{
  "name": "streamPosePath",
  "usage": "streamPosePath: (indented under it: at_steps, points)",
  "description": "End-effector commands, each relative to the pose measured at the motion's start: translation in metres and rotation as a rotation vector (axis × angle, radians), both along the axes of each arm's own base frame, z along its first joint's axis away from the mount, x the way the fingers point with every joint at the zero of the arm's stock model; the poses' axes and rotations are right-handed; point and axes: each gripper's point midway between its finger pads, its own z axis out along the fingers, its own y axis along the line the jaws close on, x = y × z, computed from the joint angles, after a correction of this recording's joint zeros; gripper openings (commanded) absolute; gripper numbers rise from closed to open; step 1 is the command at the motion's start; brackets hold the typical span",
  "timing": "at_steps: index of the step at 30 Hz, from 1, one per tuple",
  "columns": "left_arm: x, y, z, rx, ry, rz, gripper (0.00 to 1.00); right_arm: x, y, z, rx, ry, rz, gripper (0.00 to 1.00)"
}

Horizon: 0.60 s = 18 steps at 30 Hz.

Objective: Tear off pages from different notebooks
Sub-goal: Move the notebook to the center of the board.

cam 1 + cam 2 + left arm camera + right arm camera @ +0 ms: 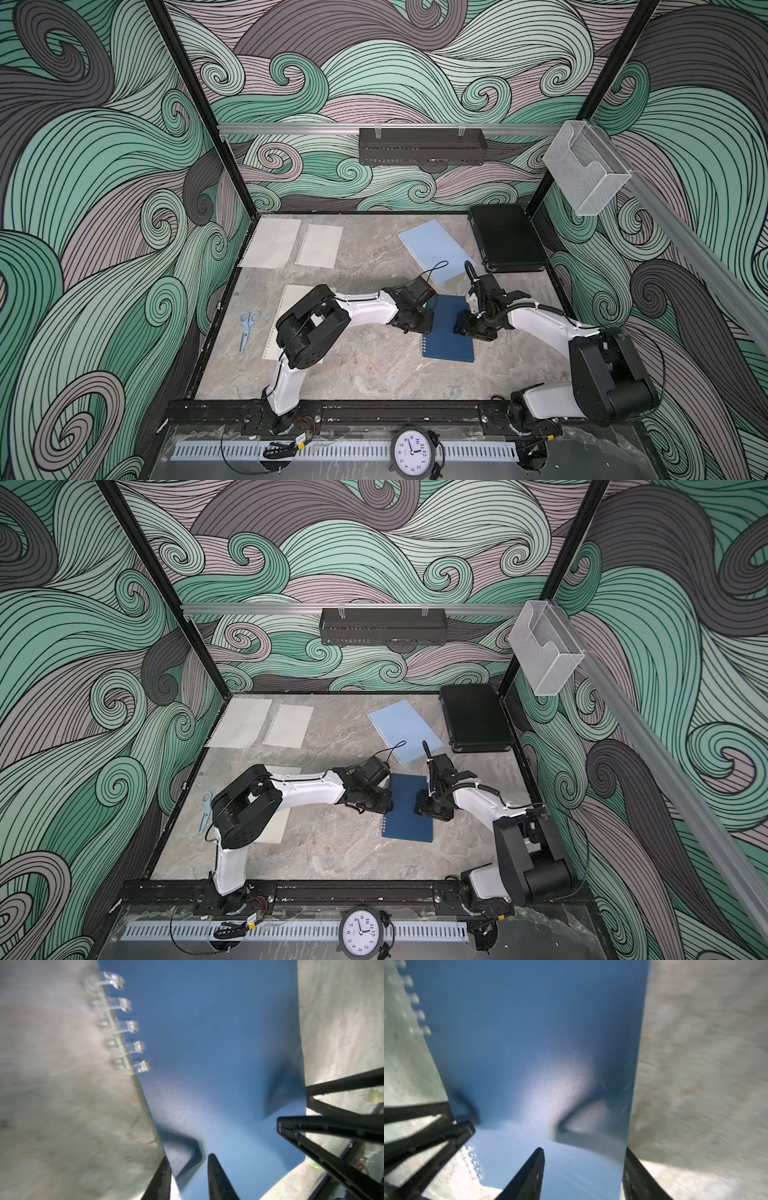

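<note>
The dark navy notebook (449,345) lies flat mid-table, its spiral (124,1026) along one side. My left gripper (419,328) points down at the spiral-side edge, partly open; one finger (162,1178) stands off the edge and the other rests over the cover (218,1043). My right gripper (461,330) is open wide at the opposite edge, straddling it (583,1149). The light blue notebook (430,247) lies behind. A cream notebook (274,345) sits partly hidden under my left arm. Two loose pages (272,243) (320,245) lie at the back left.
A flat black case (507,237) sits in the back right corner beside the light blue notebook. Light blue scissors (248,330) lie near the left wall. A black shelf (422,145) and a clear holder (586,170) hang on the rails.
</note>
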Motion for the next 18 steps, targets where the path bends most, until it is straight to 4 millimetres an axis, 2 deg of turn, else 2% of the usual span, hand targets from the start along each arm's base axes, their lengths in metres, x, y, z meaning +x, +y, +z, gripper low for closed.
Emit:
streamPosePath:
  at_steps: [1, 5, 9, 13, 18]
  points:
    - [-0.029, -0.015, -0.029, 0.018, 0.109, -0.045, 0.30, 0.007, -0.018, 0.011, -0.043, -0.013, -0.047, 0.65]
    - [-0.036, -0.033, -0.035, 0.002, 0.135, -0.059, 0.30, 0.015, -0.037, 0.014, -0.061, 0.003, -0.085, 0.70]
    - [-0.033, -0.049, -0.040, -0.011, 0.145, -0.055, 0.30, 0.022, -0.058, 0.009, -0.080, 0.008, -0.152, 0.79]
    - [-0.029, -0.064, -0.043, -0.030, 0.151, -0.052, 0.30, 0.026, -0.081, 0.001, -0.079, 0.034, -0.229, 0.80]
    - [-0.028, -0.081, -0.050, -0.051, 0.177, -0.060, 0.30, 0.030, -0.097, -0.001, -0.055, 0.034, -0.293, 0.82]
